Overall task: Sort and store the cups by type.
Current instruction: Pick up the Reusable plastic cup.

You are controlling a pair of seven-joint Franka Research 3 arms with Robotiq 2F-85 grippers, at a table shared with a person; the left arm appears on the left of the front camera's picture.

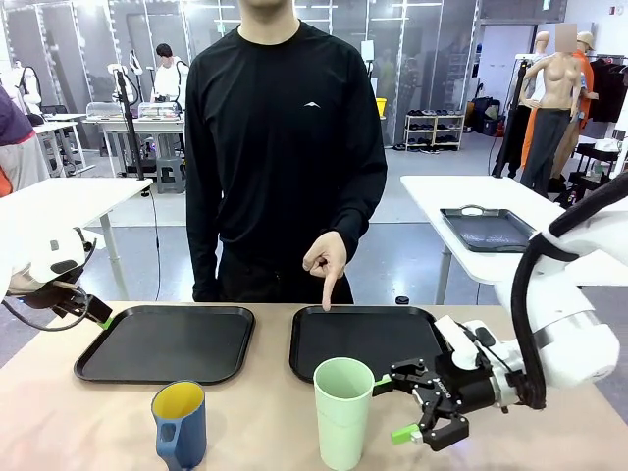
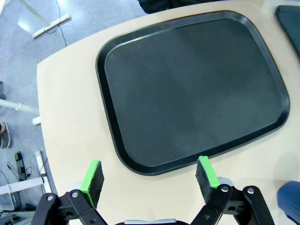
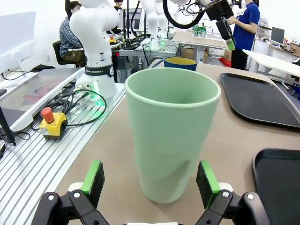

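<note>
A tall pale mint-green tumbler [image 1: 343,412] stands upright near the table's front edge, in front of the right black tray [image 1: 368,339]. My right gripper [image 1: 394,407] is open just to its right, fingers pointing at it. In the right wrist view the tumbler [image 3: 172,136] stands close ahead of the right gripper [image 3: 150,178], both green pads apart from it. A dark blue mug [image 1: 180,422] with a yellow inside stands left of the tumbler, below the left tray [image 1: 167,341]. My left gripper [image 1: 98,316] hangs open over that tray's left corner [image 2: 187,84], left gripper [image 2: 150,176] empty.
A person in black stands at the far side, one hand [image 1: 326,265] pointing a finger down at the right tray's far edge. The mug's edge [image 2: 290,206] shows at the left wrist view's lower right. Behind the tumbler are the trays [image 3: 262,98].
</note>
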